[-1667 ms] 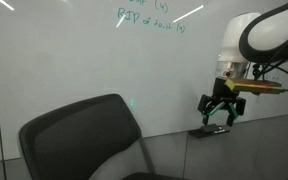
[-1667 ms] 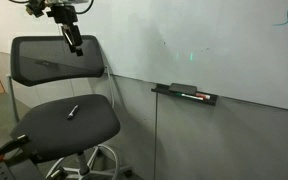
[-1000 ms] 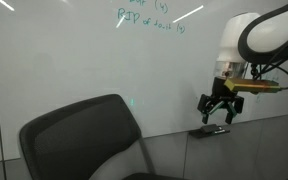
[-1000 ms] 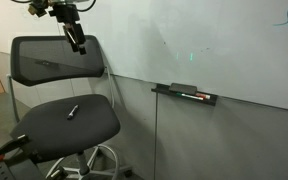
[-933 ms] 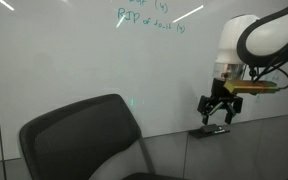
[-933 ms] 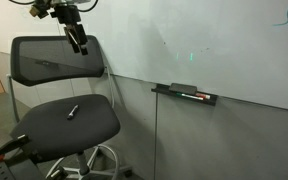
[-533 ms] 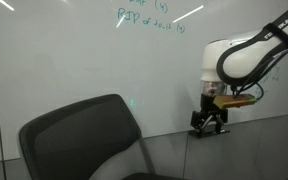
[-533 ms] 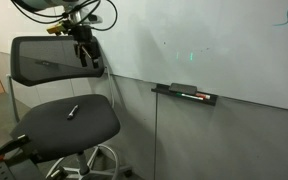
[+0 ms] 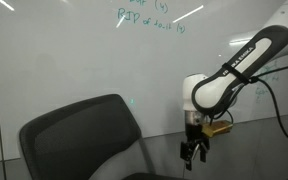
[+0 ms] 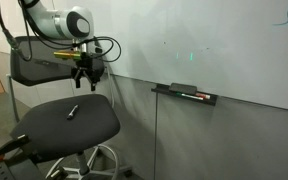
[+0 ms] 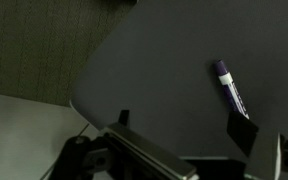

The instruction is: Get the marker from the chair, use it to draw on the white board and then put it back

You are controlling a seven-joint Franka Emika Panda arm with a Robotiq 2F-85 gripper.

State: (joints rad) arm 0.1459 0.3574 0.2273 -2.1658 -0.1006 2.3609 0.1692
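Hand (image 10: 90, 80) lowered toward chair (image 10: 44, 128) — open, empty, above marker (image 10: 73, 111).

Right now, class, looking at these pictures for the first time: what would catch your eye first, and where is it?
The white robot arm stands out first, reaching down over the chair with its pincer open above the seat. Next comes the small dark marker lying alone on that seat, and behind, the white board with teal handwriting high up.
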